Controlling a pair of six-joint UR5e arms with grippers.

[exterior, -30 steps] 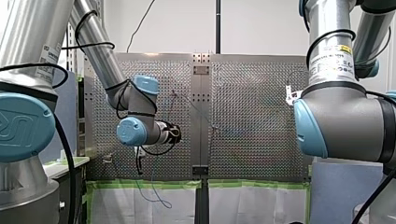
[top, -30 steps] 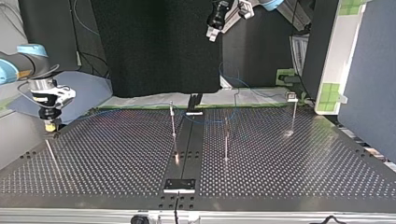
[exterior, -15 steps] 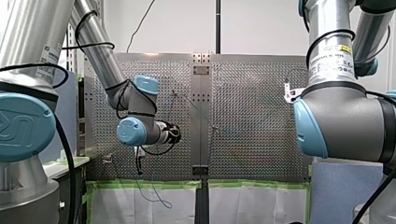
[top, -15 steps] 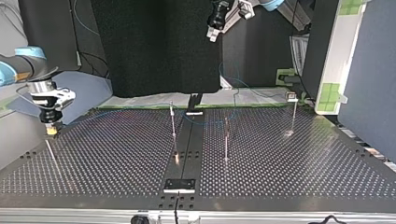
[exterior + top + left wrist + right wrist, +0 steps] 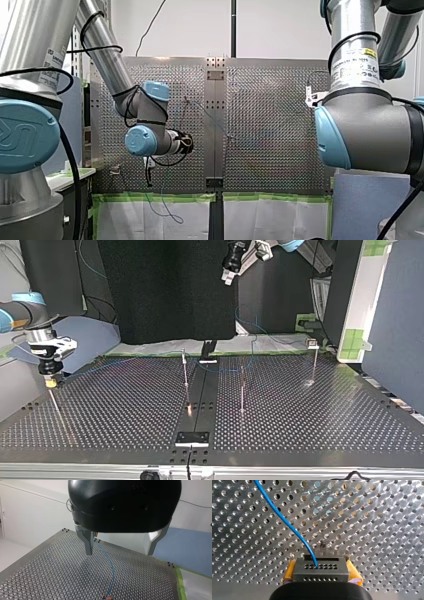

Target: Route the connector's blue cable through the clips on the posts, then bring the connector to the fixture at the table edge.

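In the right wrist view my right gripper (image 5: 321, 576) is shut on the grey connector (image 5: 321, 569), with yellow pads (image 5: 289, 572) on either side. The blue cable (image 5: 284, 522) leaves the connector's top and runs away over the perforated plate. In the top view my right gripper (image 5: 49, 382) hangs low over the table's left corner, beside a thin post (image 5: 54, 402). The cable (image 5: 222, 371) runs faintly past the two middle posts (image 5: 185, 372). My left gripper (image 5: 120, 552) is open and empty high above the table, with the cable (image 5: 111, 570) far below it.
A third post (image 5: 242, 390) and one with a clip (image 5: 314, 357) stand at the top view's right half. A small plate fixture (image 5: 192, 438) sits at the near edge, on the dark centre strip. Green tape (image 5: 160, 198) lines the far edge.
My right gripper has shifted a little toward the top view's left and lower, carrying the connector. My left arm has not moved.
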